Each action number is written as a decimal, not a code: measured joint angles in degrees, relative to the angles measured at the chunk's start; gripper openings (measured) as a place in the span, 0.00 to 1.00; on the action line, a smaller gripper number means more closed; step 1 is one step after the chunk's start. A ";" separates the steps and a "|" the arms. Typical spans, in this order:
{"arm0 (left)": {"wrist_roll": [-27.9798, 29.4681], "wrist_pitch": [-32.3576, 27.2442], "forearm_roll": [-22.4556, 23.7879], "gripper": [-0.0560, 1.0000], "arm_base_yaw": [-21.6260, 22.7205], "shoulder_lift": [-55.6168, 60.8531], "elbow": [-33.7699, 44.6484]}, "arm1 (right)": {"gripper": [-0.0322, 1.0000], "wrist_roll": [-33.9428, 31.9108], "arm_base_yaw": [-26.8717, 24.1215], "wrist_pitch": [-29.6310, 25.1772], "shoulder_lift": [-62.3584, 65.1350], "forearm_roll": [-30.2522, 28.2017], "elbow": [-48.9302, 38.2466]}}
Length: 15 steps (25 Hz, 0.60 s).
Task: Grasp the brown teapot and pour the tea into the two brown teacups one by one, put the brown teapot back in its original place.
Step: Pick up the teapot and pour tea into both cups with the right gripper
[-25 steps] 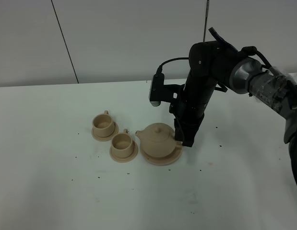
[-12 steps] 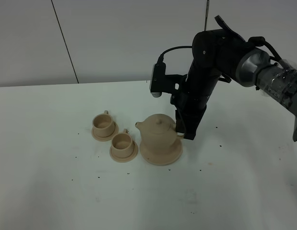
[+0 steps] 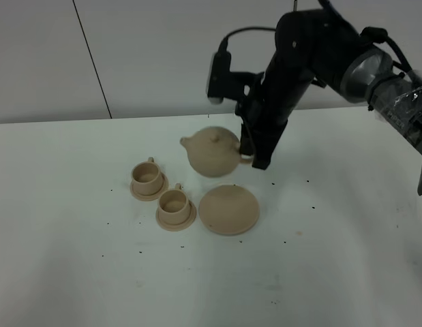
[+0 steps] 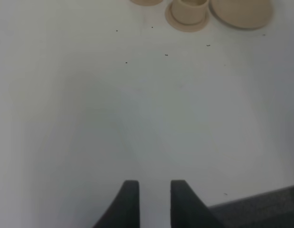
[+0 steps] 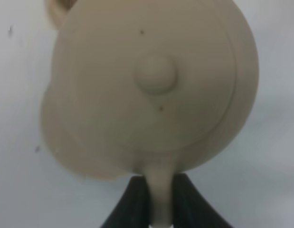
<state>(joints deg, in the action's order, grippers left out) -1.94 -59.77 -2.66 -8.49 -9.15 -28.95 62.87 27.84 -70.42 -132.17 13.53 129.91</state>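
Above the white table (image 3: 67, 272), the brown teapot (image 3: 211, 152) hangs in the air, roughly upright, spout toward the left-arm side.

- Right gripper (image 3: 253, 159): jaws clamped on the teapot's loop handle. The wrist view shows the handle pinched between both fingers.
- Lid (image 5: 156, 76): seated on the pot with its knob up, so the contents are hidden.
- Large saucer (image 3: 228, 210): flat on the table below and in front of the pot, with nothing on it. Pot and saucer are apart.
- Near teacup (image 3: 173, 203): on its small saucer, just beside the large saucer on the spout side.
- Far teacup (image 3: 147, 175): on its own small saucer, just beyond the near one.
- Both cups are upright, mouths up. Their insides show plain tan ceramic, and I cannot tell whether any liquid is in them.
- Left gripper (image 4: 150, 202): high over bare table, well apart from the tea set, fingers parted with nothing between them.
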 joint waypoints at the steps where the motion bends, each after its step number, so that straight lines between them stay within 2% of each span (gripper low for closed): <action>1: 0.00 0.00 0.00 0.28 0.00 0.00 0.00 | 0.12 -0.18 0.00 0.00 -0.38 0.17 1.16; 15: 0.00 0.00 0.00 0.28 0.00 0.00 0.00 | 0.12 -0.97 3.95 -0.17 -5.35 -0.35 3.37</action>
<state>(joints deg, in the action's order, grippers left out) -1.94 -59.77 -2.66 -8.49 -9.15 -28.95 61.90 31.79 -70.59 -137.53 13.18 133.27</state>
